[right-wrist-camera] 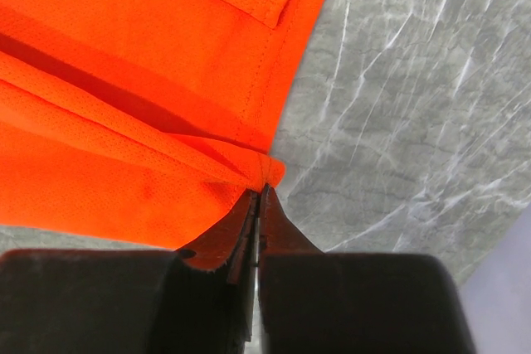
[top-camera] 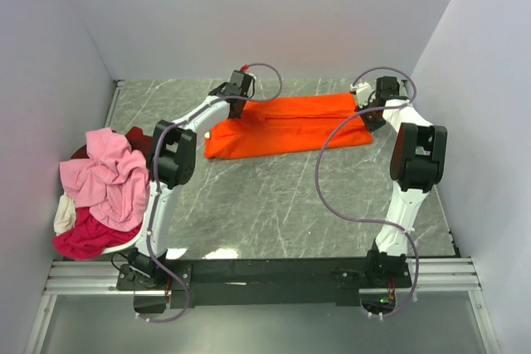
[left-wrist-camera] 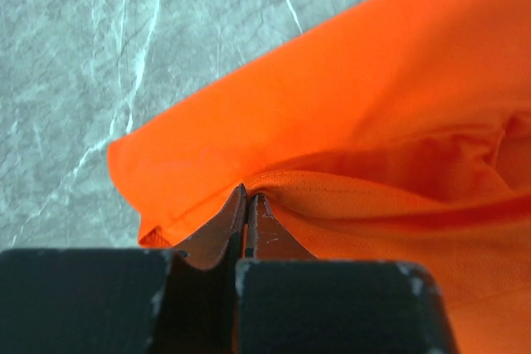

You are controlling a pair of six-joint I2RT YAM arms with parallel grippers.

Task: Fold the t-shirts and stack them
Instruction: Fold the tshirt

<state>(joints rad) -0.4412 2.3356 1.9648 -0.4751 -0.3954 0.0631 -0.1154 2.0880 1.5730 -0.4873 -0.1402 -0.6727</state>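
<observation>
Orange tee (top-camera: 286, 126) pinched: L tool (left-wrist-camera: 248, 198), R tool (right-wrist-camera: 260, 194).

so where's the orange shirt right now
In the top view the orange t-shirt lies folded across the far middle of the table, its ends pinched by the left gripper and right gripper.

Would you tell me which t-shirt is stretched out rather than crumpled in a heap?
The orange t-shirt, stretched out at the far side; the pink tee, magenta tee and cream tee are heaped at the left.
</observation>
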